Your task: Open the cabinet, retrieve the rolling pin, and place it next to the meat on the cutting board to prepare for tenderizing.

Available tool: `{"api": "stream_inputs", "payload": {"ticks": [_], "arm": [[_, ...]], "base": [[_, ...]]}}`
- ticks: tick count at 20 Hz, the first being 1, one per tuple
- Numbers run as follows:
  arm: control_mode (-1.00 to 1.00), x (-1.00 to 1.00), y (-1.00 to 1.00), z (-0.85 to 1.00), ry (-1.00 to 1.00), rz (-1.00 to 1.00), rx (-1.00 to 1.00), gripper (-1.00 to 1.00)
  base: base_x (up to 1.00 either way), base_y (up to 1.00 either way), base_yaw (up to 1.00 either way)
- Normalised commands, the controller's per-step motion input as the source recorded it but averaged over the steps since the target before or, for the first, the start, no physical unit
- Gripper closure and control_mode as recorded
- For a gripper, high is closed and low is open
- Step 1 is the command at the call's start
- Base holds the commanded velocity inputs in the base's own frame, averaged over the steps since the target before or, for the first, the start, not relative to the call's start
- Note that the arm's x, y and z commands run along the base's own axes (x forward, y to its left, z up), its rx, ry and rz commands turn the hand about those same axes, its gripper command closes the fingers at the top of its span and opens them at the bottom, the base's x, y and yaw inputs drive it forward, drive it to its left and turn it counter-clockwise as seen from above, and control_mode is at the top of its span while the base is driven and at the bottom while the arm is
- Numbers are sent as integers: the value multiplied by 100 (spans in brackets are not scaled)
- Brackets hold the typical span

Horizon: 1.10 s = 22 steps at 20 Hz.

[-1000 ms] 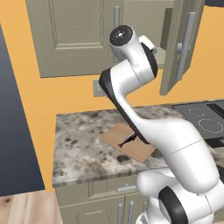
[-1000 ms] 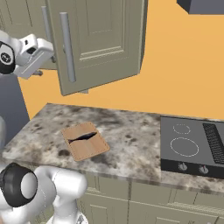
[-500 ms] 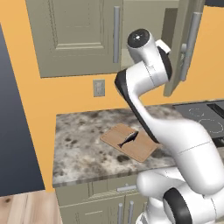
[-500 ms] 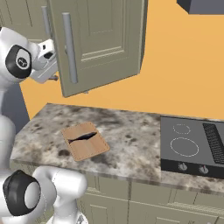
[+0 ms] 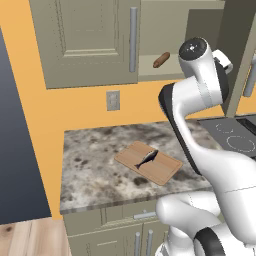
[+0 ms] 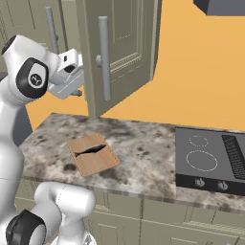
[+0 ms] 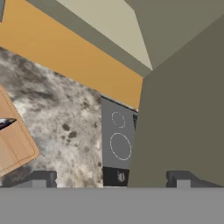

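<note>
Left base view — cabinet (image 5: 85, 40): you see the left door shut with its long bar handle; the right door (image 5: 239, 55) stands swung out at the frame's right edge, and the inner shelf is exposed.
Left base view — rolling pin (image 5: 161, 60): lying tilted on the open shelf, just right of the shut door's handle, untouched.
Left base view — cutting board (image 5: 165, 172): flat on the counter (image 5: 85, 165), with the meat (image 5: 146, 159) lying across its middle.
Left base view — arm: raised high, the wrist up at shelf level, right of the rolling pin.
Right base view — claw (image 6: 76, 79): at the handle-side edge of the open door, close beside it; you cannot judge its spread from here.
Right base view — stove (image 6: 210, 158): set in the counter, well right of the cutting board.
Hand view — claw: both dark tips stand far apart at the bottom, nothing between them; it is wide open and empty.
Hand view — outlook: down past the door's face onto counter, stove and a corner of the board.
Step in hand: judged as door opened, retrieval not yet begun.
Next move: you would need to turn the wrist toward the shelf, bring the tips either side of the rolling pin across its slim body, and clear the door edge on the way.
</note>
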Motion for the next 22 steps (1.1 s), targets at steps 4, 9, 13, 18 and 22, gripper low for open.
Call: {"api": "stream_inputs", "payload": {"ticks": [4,9,13,18,22], "arm": [[-100,5,-75,0,0,-6,0,-100],[-100,10,-68,-3,0,-3,0,-100],[-100,8,-58,-5,0,-2,0,-100],[-100,6,-54,-3,0,-1,0,-100],[-100,-25,-15,0,-7,0,0,-100]], "base": [[0,0,0],[0,0,0],[0,0,0],[0,0,0],[0,0,0]]}}
